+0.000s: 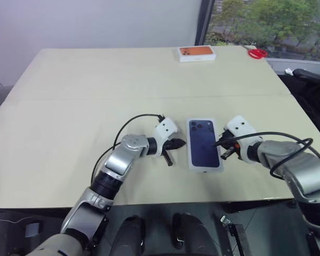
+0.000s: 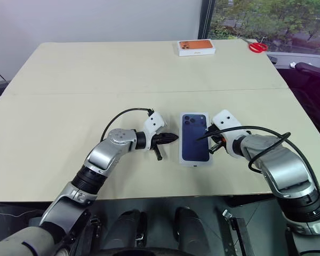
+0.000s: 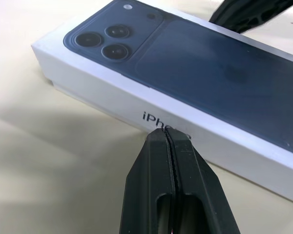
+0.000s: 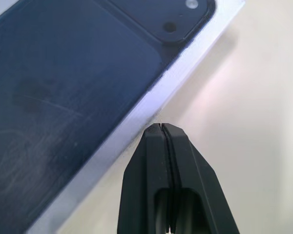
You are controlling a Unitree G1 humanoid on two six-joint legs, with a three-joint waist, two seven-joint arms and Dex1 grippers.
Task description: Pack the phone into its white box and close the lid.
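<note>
The lid (image 1: pixel 204 143), white with a dark blue phone picture on top, lies flat on the table near the front edge. It sits over the white box, of which a thin strip (image 3: pixel 56 85) shows beneath one corner. The phone is hidden. My left gripper (image 1: pixel 182 143) is shut, its tip level with the lid's left side and close against the white wall (image 3: pixel 164 130). My right gripper (image 1: pixel 220 143) is shut too, its tip at the lid's right edge (image 4: pixel 159 127). Neither holds anything.
A white box with an orange picture (image 1: pixel 197 53) lies at the table's far edge, with red scissors (image 1: pixel 256 53) to its right. The cream table (image 1: pixel 69 106) stretches wide to the left and behind. A dark chair (image 1: pixel 309 74) stands beyond the right edge.
</note>
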